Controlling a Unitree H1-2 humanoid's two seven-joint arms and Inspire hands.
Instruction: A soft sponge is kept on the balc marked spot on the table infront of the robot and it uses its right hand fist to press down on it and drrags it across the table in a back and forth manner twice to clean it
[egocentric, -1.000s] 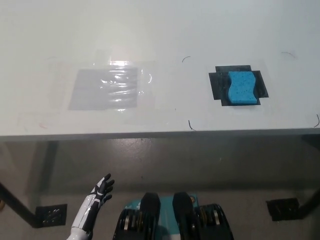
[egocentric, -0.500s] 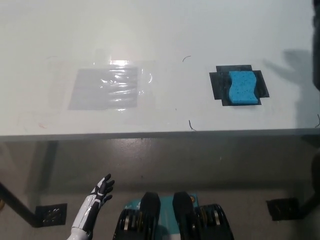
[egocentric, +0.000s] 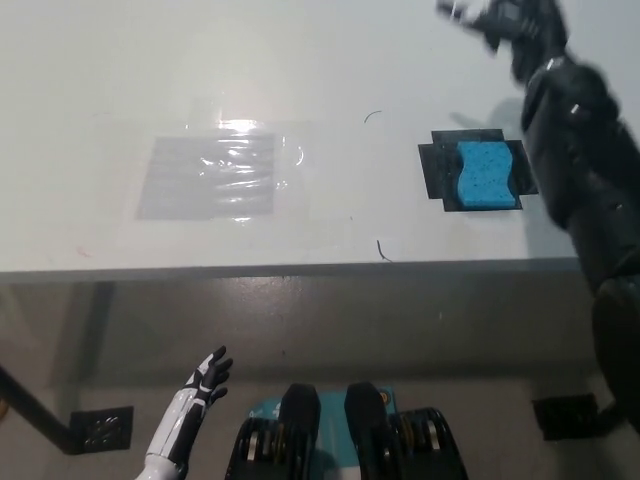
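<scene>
**Right arm swings in over the sponge**

A second ago the right side of the surface (egocentric: 300, 60) was bare; now the black right arm has come in from 3 o'clock and reaches past the sponge, its robot hand (egocentric: 500, 18) up at 1 o'clock, blurred, so I cannot tell whether it is fisted. The blue sponge (egocentric: 487, 176) has not moved: it sits on the black marked spot (egocentric: 434, 170) at about 2 o'clock, untouched. Pressing and dragging have not begun; the hand likely must come back and down onto it. The white left robot hand (egocentric: 207, 377) rests at 7 o'clock below the surface edge, fingers spread, holding nothing.
</scene>
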